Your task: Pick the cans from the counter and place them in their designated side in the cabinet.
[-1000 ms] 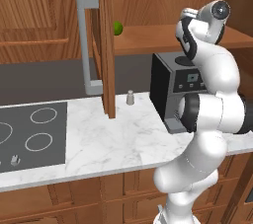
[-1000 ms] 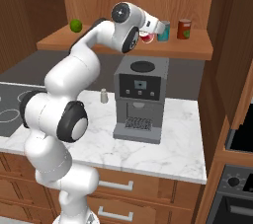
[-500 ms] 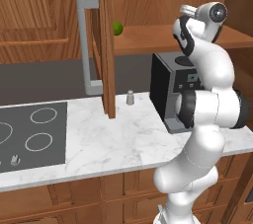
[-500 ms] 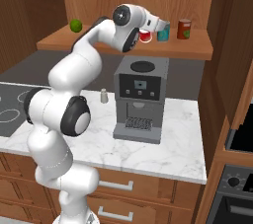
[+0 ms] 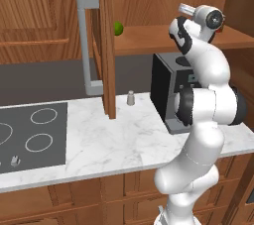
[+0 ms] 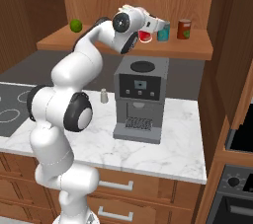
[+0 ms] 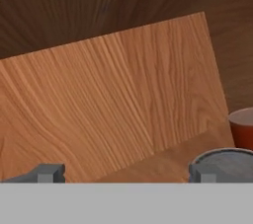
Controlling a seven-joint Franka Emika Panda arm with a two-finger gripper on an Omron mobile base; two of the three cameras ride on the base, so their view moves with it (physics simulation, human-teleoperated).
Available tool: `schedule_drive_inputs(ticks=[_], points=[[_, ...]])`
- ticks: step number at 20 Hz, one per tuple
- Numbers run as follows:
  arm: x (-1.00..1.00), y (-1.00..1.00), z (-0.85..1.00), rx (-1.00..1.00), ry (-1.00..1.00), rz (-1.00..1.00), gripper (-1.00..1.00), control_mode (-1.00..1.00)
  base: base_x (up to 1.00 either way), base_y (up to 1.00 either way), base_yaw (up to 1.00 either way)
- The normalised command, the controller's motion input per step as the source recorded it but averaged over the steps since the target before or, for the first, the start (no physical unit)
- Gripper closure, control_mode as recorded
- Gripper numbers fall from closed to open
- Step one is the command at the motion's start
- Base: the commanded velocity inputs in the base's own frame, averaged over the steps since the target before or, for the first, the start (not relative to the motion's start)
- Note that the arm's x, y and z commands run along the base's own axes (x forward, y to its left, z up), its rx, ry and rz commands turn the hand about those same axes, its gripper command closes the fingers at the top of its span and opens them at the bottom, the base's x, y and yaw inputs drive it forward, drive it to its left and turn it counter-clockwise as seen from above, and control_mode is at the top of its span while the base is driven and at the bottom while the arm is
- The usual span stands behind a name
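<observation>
Three cans on cabinet [image 6: 148, 46] shelf's right end; gripper [image 6: 157, 24] wide open, empty, beside red can [image 6: 145, 35]. Placement looks done; back out cleanly.

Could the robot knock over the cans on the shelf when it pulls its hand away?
Maybe. The open gripper sits right by the red can and the teal can, so a sideways swing could tip one. The two cans stand close together, so one falling might push the other towards the darker can. The red can also seems near the shelf front edge, so a bump could send it down onto the coffee machine.
</observation>
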Motion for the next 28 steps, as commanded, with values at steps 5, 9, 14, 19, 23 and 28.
schedule_drive_inputs(ticks=[5, 9, 14, 19, 23, 28], points=[[0.24, 0.0, 0.0, 0.0, -0.1, 0.0, -1.0, -1.0, 0.0, 0.0, 0.0], [0.23, 0.0, 0.07, 0.0, -0.12, 0.0, -1.0, -1.0, 0.0, 0.0, 0.0], [0.06, -0.01, 0.32, 0.03, -0.12, 0.0, -1.0, -1.0, 0.0, 0.0, 0.0], [-0.09, -0.07, 0.39, 0.03, -0.1, 0.01, -1.0, -1.0, 0.0, 0.0, 0.0], [-0.44, -0.12, 0.09, 0.0, 0.0, 0.05, -1.0, -1.0, 0.0, 0.0, 0.0], [-0.56, -0.08, 0.04, 0.0, 0.0, 0.05, -1.0, -1.0, 0.0, 0.0, 0.0]])
